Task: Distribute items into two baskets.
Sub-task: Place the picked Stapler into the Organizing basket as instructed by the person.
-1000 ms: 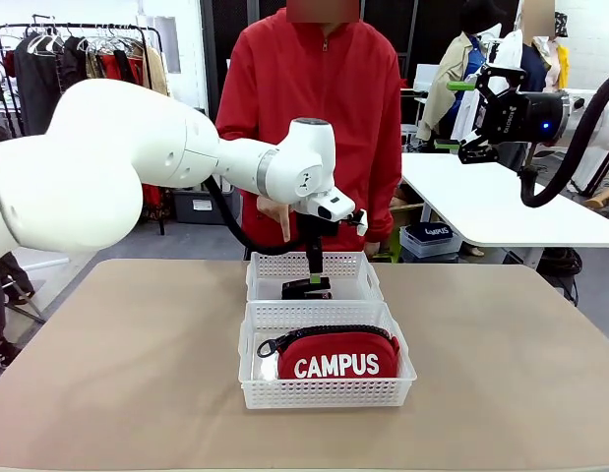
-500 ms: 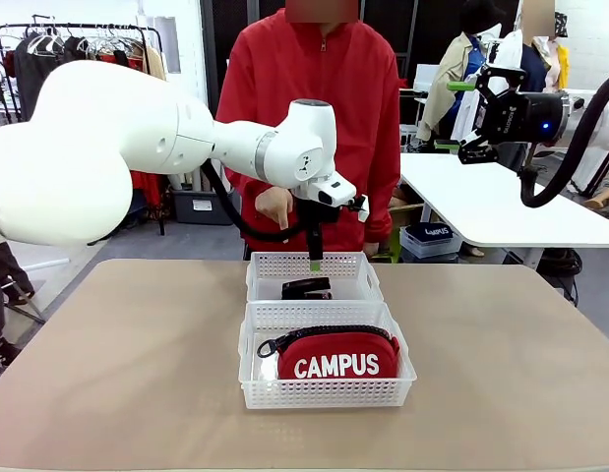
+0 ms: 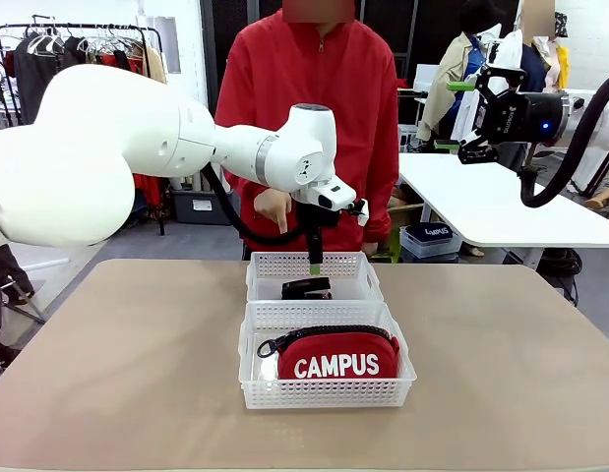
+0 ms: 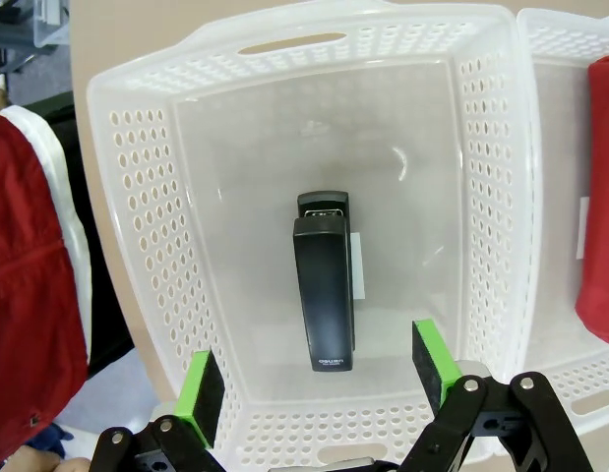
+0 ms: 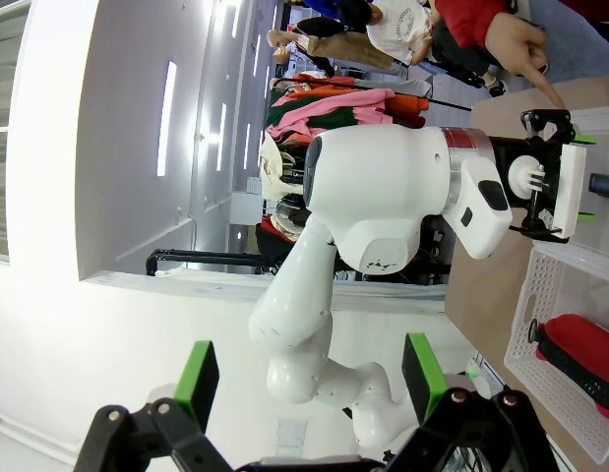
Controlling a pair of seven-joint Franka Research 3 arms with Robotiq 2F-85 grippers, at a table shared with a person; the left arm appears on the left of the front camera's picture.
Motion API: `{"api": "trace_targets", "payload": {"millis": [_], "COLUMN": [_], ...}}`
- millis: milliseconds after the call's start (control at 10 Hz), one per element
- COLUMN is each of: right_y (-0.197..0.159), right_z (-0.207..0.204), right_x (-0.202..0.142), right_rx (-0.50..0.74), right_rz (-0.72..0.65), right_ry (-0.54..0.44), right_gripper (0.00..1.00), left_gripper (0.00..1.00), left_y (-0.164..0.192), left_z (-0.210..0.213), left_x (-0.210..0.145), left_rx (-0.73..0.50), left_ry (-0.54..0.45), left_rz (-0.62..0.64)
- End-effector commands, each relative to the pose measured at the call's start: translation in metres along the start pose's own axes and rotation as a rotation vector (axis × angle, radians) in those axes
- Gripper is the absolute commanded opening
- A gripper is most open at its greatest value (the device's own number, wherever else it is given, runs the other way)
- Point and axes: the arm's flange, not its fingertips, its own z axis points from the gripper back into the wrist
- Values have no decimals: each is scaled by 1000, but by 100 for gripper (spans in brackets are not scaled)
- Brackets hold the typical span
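Front view faces the person across the table (image 3: 137,393); left wrist looks down close; right wrist views from high aside.

Tan table (image 3: 137,374), clothes rack (image 3: 58,49)

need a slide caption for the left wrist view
Open left hand above the far basket, black stapler lying free on its floor between the green pads.

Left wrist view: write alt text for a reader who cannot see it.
A small black stapler lies flat on the floor of a white plastic basket with perforated sides, seen from directly above. The left claw hangs open over it, green pads to either side, touching nothing. A red fabric pouch in the second white basket shows at the right edge.
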Motion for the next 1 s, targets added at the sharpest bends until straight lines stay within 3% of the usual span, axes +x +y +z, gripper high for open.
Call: {"api": "trace_targets", "payload": {"millis": [0,200,300,700,900], "right_y": [3,3,3,3,3], "right_z": [-1,-1,-1,-1,-1], "right_x": [0,0,0,0,0], "right_rx": [-1,-1,-1,-1,-1], "right_rz": [6,6,6,6,6], "right_ry": [-4,-4,-4,-4,-4], "right_gripper": [100,100,100,100,100], "left_gripper": [100,100,100,100,100], "left_y": [1,0,-5,-59,-81], "left_z": [3,0,12,102,137], "left_x": [0,0,-2,-43,-59], "left_rx": [5,0,2,33,-7], "left_ry": [-3,0,-65,-126,-224], "left_rz": [-2,0,50,112,181]}}
